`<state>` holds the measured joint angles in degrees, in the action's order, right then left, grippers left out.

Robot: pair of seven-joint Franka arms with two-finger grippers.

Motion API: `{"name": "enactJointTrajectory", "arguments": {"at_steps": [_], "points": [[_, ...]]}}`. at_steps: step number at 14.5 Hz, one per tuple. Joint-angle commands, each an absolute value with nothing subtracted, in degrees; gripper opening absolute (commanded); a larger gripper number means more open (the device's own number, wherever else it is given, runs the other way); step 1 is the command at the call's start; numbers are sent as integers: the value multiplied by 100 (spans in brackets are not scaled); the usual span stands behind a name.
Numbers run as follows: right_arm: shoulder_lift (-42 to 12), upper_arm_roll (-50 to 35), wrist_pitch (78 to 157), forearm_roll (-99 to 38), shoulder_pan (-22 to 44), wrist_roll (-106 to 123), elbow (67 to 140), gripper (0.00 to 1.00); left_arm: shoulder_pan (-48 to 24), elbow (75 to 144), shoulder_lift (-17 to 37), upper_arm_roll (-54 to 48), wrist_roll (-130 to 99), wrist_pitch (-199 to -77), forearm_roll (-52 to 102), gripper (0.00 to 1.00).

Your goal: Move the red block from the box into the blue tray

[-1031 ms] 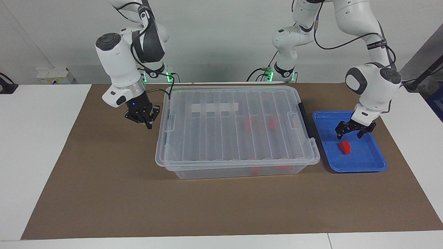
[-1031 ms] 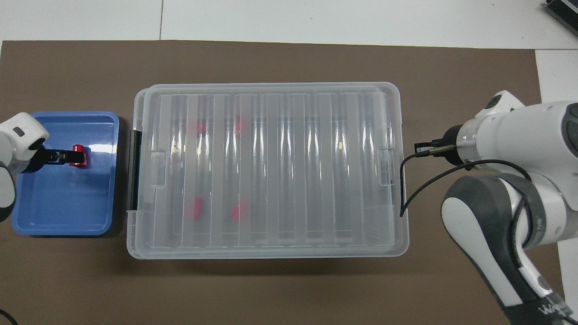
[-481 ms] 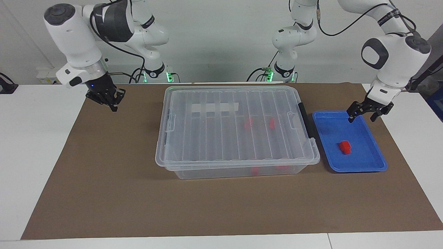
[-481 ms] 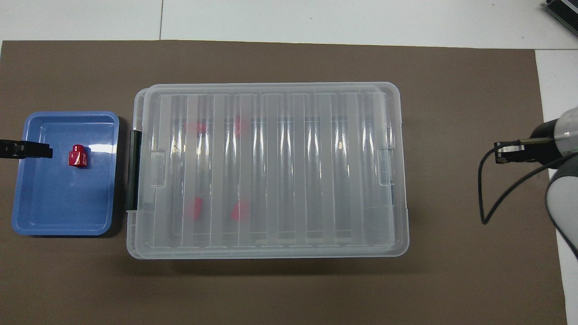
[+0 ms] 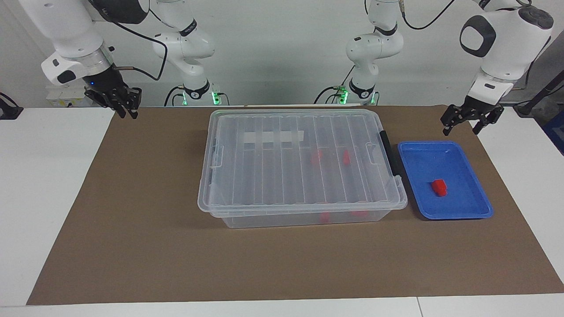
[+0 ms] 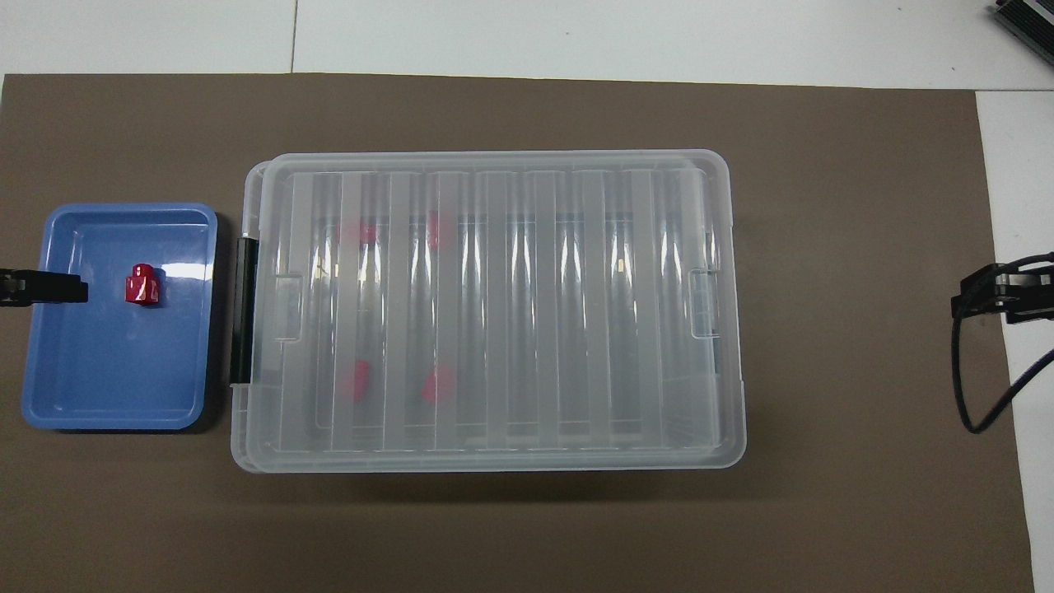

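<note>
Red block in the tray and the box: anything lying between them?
No loose thing. In the overhead view, only bare tray floor, its rim, and a thin strip of brown mat separate the red block from the box with its black latch.

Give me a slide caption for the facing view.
Red block lies in blue tray beside the lidded box.
</note>
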<state>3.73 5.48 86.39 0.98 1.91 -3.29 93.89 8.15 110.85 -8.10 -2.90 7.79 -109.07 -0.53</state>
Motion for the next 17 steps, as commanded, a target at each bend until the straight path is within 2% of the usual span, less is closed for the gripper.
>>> {"name": "enactJointTrajectory", "arguments": {"at_steps": [1, 3, 5, 7, 11, 13, 15, 17], "points": [[290, 501, 8666, 61, 185, -518, 9316, 100, 721, 11092, -940, -438, 502, -10522, 9, 100], [290, 501, 8631, 88, 185, -492, 9316, 100, 695, 11118, -967, -755, -84, -10406, 9, 100], [290, 475, 8666, 88, 193, -501, 9316, 100, 144, 11127, -845, -459, -386, -10232, 18, 100], [290, 466, 8692, 97, 193, -483, 9316, 100, -376, 10717, -651, -63, -369, -9732, 18, 100], [299, 457, 8692, 88, 193, -475, 9325, 100, -694, 9696, -308, 70, -413, -8441, 9, 100], [299, 466, 8692, 88, 193, -475, 9325, 100, -694, 9677, -343, 88, -378, -8245, 9, 100], [299, 457, 8692, 79, 193, -475, 9325, 100, -729, 9335, -221, 377, -334, -7744, 9, 100], [308, 457, 8692, 79, 193, -466, 9334, 100, -765, 9343, -228, 395, -343, -7953, 9, 100]]}}
